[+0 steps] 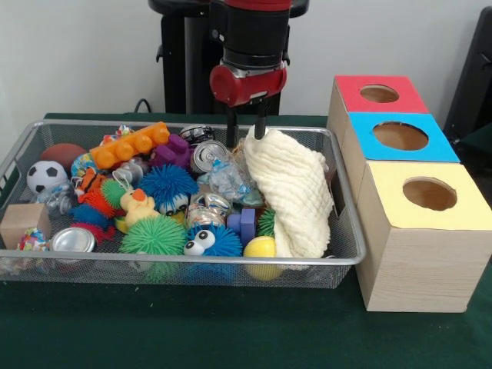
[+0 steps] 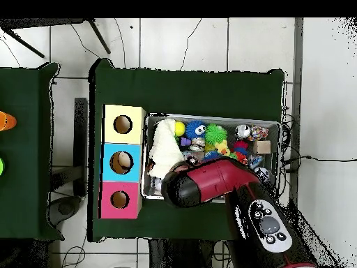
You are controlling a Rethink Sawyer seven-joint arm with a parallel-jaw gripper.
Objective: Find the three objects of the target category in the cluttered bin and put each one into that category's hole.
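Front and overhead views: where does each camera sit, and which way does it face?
Front view: across the table, facing the robot; the arm descends from the top, its gripper at the cream cloth in the bin.
Overhead view: above the table, looking straight down; the red and black arm rises from the bottom, covering part of the bin.
Shared: bin, cloth, the three holed boxes.
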